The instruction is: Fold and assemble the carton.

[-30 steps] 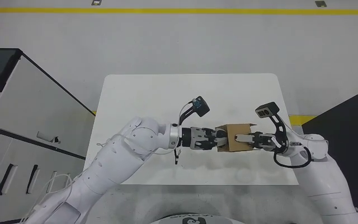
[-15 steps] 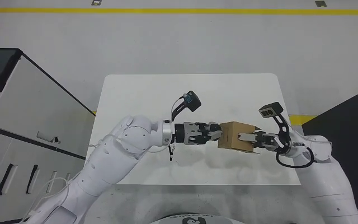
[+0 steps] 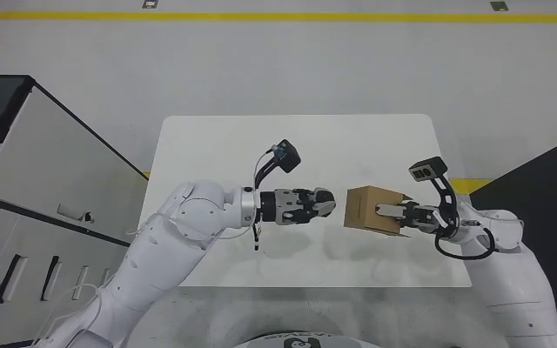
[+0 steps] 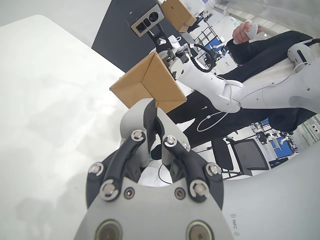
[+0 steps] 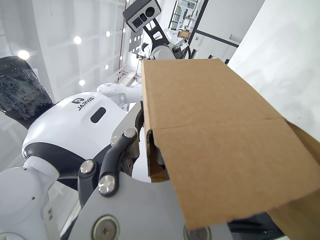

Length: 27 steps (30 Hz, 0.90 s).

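The brown carton [image 3: 367, 207] is folded into a box shape and hangs above the right half of the white table [image 3: 261, 143]. My right gripper [image 3: 392, 212] is shut on its upper wall. In the right wrist view the carton [image 5: 212, 126] has one open flap end, and one of the fingers [image 5: 128, 136] lies against its side. My left gripper [image 3: 325, 202] is a short gap left of the carton, not touching it. In the left wrist view that gripper [image 4: 152, 107] is shut with nothing in it, and a closed end of the carton [image 4: 150, 83] faces it.
A grey cabinet [image 3: 52, 165] stands off the table's left side. A dark panel [image 3: 533, 178] stands off its right side. Bare tabletop lies behind and to the left of both grippers. The table's front edge [image 3: 331, 284] runs well below the carton.
My left gripper has drawn back leftward from the carton, which it was touching a second ago. The right arm has carried the carton slightly to the right.
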{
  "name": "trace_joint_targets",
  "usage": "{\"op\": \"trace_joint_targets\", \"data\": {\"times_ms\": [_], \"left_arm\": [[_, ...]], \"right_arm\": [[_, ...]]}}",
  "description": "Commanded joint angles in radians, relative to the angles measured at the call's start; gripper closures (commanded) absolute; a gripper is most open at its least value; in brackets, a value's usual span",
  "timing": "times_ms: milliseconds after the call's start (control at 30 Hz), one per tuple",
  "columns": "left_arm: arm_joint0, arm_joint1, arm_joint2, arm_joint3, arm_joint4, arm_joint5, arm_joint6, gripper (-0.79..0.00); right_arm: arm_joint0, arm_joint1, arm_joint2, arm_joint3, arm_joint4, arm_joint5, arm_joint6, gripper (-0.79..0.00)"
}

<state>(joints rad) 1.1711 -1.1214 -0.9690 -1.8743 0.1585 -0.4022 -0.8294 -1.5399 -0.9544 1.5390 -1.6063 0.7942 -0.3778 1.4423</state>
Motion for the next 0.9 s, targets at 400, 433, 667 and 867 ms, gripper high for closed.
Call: {"op": "trace_joint_targets", "data": {"times_ms": [400,433,667,867], "left_arm": [[0.001,0.003,0.005,-0.028,0.078,0.004,-0.002,-0.785],[0.001,0.003,0.007,-0.033,0.084,0.003,0.002,-0.785],[-0.001,0.004,0.013,-0.044,0.127,0.003,0.010,-0.785],[0.003,0.003,0.013,-0.045,0.130,0.007,0.019,-0.785]], "right_arm": [[-0.001,0.004,0.012,-0.032,-0.063,0.027,-0.033,0.000],[0.001,0.005,0.016,-0.035,-0.068,0.038,-0.030,0.000],[0.026,0.012,0.029,-0.046,-0.112,0.096,-0.012,0.000],[0.026,0.012,0.029,-0.046,-0.112,0.096,-0.012,0.000]]}}
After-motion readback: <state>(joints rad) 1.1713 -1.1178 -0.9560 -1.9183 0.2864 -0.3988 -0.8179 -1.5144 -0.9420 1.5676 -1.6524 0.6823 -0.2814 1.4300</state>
